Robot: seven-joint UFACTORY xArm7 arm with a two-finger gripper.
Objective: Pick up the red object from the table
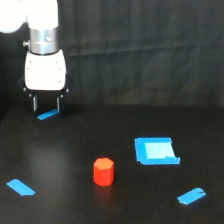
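Note:
The red object point(103, 171) is a small orange-red hexagonal block standing upright on the black table point(75, 150), near the front middle. My gripper point(46, 107) hangs from the white arm at the exterior view's far left, well behind and to the left of the block. Its two thin fingers point down, stand apart and hold nothing, just above a blue tape strip point(47, 115).
A blue square patch point(156, 150) lies to the right of the block. Blue tape strips lie at the front left point(20, 187) and the front right point(191, 196). A black curtain point(145, 50) hangs behind the table.

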